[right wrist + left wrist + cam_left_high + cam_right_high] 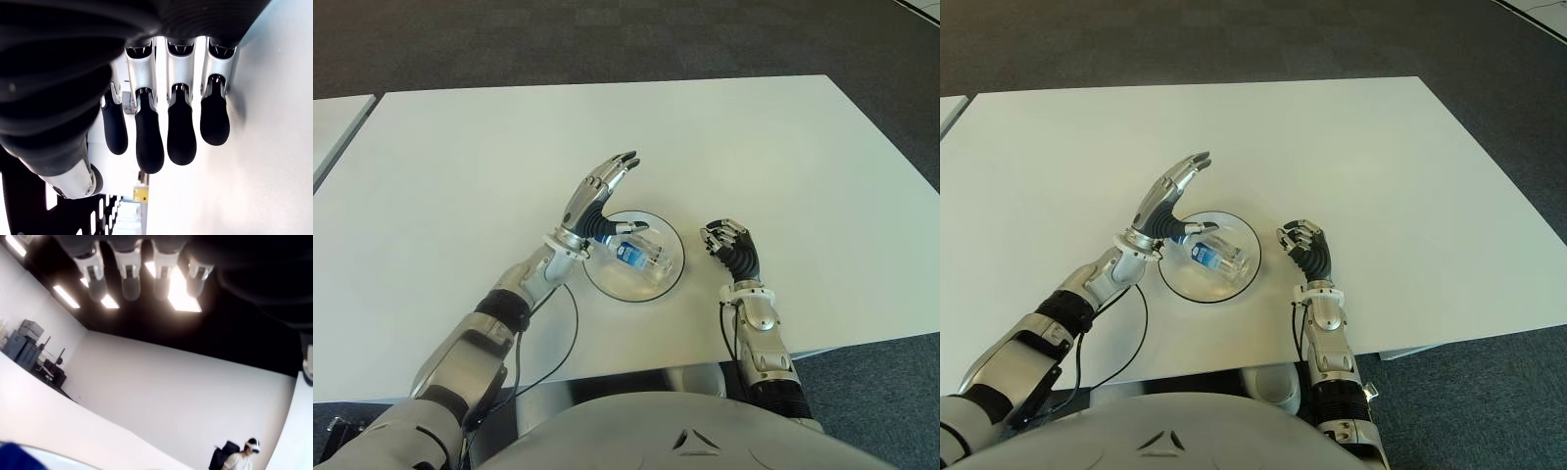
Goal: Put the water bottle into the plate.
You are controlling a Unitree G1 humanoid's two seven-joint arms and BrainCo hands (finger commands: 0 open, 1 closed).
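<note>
A clear water bottle with a blue label lies on its side inside the round glass plate near the table's front middle. My left hand hovers over the plate's left rim with its fingers stretched out and spread, holding nothing; its thumb sits close to the bottle's cap end. My right hand shows just right of the plate, fingers curled inward with nothing in them. In the right wrist view the curled fingertips hang beside the white table.
The white table stretches wide to the back and both sides. Its front edge runs close under my arms. A second table's corner shows at far left. A person sits far off in the left wrist view.
</note>
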